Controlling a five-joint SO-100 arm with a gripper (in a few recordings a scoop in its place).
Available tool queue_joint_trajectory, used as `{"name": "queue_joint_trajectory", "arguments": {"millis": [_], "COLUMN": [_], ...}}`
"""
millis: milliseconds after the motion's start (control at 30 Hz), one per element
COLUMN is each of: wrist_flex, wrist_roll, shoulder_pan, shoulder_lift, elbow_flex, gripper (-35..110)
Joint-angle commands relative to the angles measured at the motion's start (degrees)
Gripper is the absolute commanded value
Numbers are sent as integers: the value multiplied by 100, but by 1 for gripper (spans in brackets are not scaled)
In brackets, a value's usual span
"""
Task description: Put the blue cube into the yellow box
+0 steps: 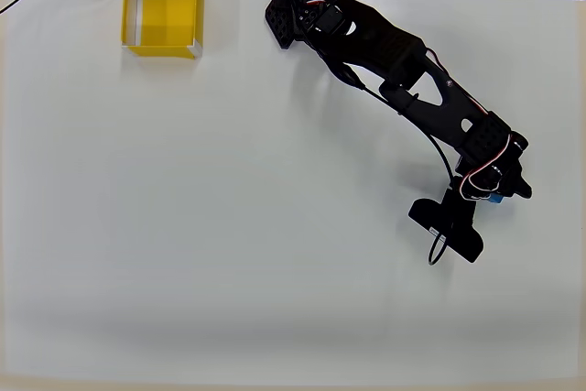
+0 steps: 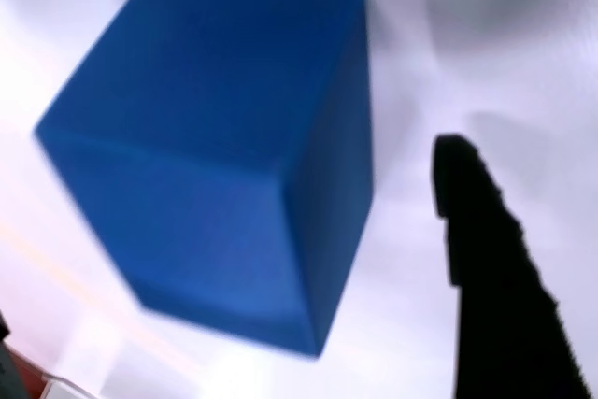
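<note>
Claw [image 1: 499, 191] poised over the blue cube [image 1: 494, 197], which sits on the white table [image 1: 229, 226] far from the yellow box [image 1: 163, 16], off toward the lower right overhead. This looks like the grasping step; next it must close, lift, and carry to the box. Wrist view: one dark finger [image 2: 500, 277] stands just beside the cube [image 2: 224, 165], a gap between (jaws apart, nothing held yet)

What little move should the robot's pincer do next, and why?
Probably close on the small bright-blue cube. In the wrist view the cube sits right beside one black finger with a gap between them, so the pincer looks open and isn't holding it yet. The square yellow open-topped box is far across the white table.
</note>
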Motion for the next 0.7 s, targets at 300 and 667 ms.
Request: {"name": "queue_joint_trajectory", "arguments": {"millis": [300,667], "wrist_flex": [-26,53], "wrist_roll": [-62,-255], "shoulder_pan": [-185,-211], "shoulder_lift": [167,44], "elbow_flex": [-791,-923], "gripper": [49,40]}}
